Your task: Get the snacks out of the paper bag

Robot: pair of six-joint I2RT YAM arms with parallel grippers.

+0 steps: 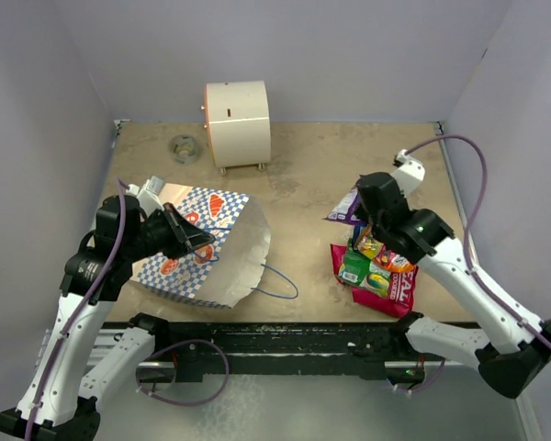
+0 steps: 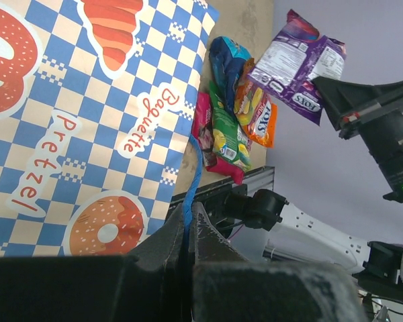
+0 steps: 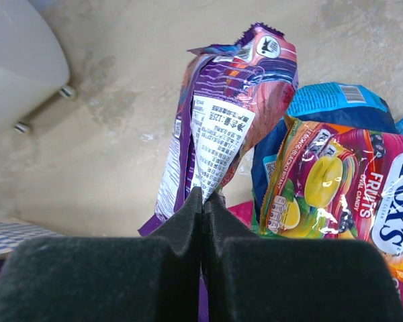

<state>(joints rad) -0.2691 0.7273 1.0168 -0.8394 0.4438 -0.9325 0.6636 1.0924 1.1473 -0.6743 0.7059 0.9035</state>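
The blue-and-white checkered paper bag [image 1: 202, 243] lies on its side at the left, its white mouth facing right. My left gripper [image 1: 195, 241] is shut on its blue cord handle [image 2: 191, 176], over the bag's printed side [image 2: 87, 114]. My right gripper [image 1: 360, 213] is shut on a purple snack packet [image 3: 221, 127], held well above the table by the snack pile [image 1: 376, 271]. The pile holds red, green, orange and blue packets [image 3: 336, 181]. The pile [image 2: 232, 124] and purple packet [image 2: 299, 64] also show in the left wrist view.
A cream cylindrical box [image 1: 237, 122] stands at the back centre, with a small grey ring [image 1: 183, 147] to its left. The bag's second blue handle loop [image 1: 277, 283] lies on the table near the front edge. Lavender-grey walls enclose the table.
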